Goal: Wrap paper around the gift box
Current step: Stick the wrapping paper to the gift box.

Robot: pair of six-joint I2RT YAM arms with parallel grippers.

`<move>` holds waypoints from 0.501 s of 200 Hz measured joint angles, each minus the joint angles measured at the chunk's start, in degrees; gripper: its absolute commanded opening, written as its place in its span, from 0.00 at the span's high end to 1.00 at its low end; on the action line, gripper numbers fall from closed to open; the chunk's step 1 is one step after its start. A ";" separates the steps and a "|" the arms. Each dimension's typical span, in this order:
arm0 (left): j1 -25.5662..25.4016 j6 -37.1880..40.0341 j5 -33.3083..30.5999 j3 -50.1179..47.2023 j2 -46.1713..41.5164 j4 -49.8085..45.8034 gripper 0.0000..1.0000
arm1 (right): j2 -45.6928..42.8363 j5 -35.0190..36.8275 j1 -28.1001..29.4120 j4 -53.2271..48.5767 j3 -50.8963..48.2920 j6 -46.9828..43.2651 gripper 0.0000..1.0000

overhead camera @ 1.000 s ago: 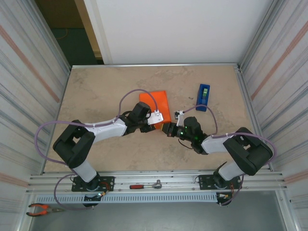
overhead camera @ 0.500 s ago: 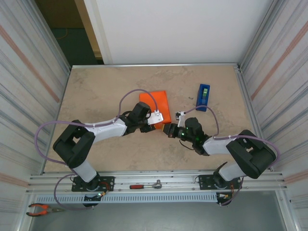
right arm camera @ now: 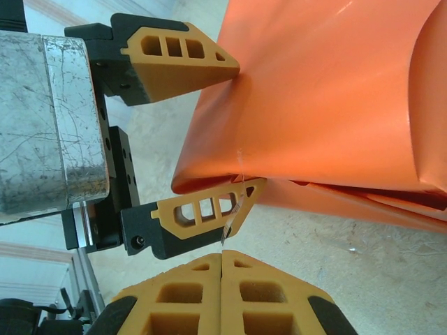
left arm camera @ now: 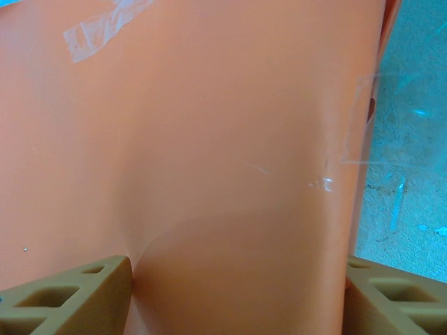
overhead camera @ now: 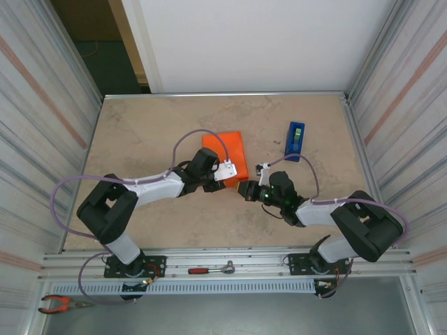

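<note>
While the left gripper (overhead camera: 231, 175) clasps the lower end of the gift box (overhead camera: 225, 149), we see the box lying near the centre of the table (overhead camera: 147, 132) in the overhead view, covered all over by the orange paper (left arm camera: 209, 139). A blue tape dispenser (overhead camera: 295, 141) stands upright to its right, well apart from it. From the left wrist we find the wrapped box between the two tan fingers (left arm camera: 66, 300) in the lower corners of the frame. The paper dents slightly beside the one at lower left. One piece of clear tape (left arm camera: 105, 28) sits on the paper at the upper left, and another (left arm camera: 363, 118) runs along its right edge. From the right wrist we see the left gripper's fingers set fairly wide, one pressed on the top of the parcel at upper left and one under its folded edge at centre. A thin strip of clear tape (right arm camera: 233, 211) lies against that lower finger. The right gripper (right arm camera: 221, 262), at the bottom of this frame, has its fingers pressed flat together on the end of that strip, just below the left gripper's lower finger. We cannot tell whether they touch it.
</note>
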 measured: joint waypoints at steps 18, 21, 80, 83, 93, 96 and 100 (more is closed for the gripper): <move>0.00 0.00 0.00 0.00 0.00 0.00 0.31 | 0.09 0.00 0.02 0.02 0.00 0.00 1.00; 0.00 0.00 0.00 0.00 0.00 0.00 0.31 | 0.09 0.00 0.07 0.02 0.00 0.00 1.00; 0.00 0.02 0.00 0.00 0.00 -0.02 0.31 | -0.46 0.00 1.14 -0.20 0.00 -0.04 1.00; 0.00 0.02 0.02 0.00 0.00 0.00 0.31 | -0.55 0.00 1.20 -0.22 0.00 -0.04 1.00; 0.00 0.02 0.00 0.00 0.00 -0.02 0.31 | -0.72 0.02 1.22 -0.28 0.00 -0.04 1.00; 0.00 0.02 0.00 0.00 0.00 -0.02 0.31 | -0.72 0.02 1.22 -0.31 0.02 -0.04 1.00; 0.00 0.02 0.00 0.00 0.00 -0.02 0.31 | -0.74 0.02 1.22 -0.31 0.02 -0.07 1.00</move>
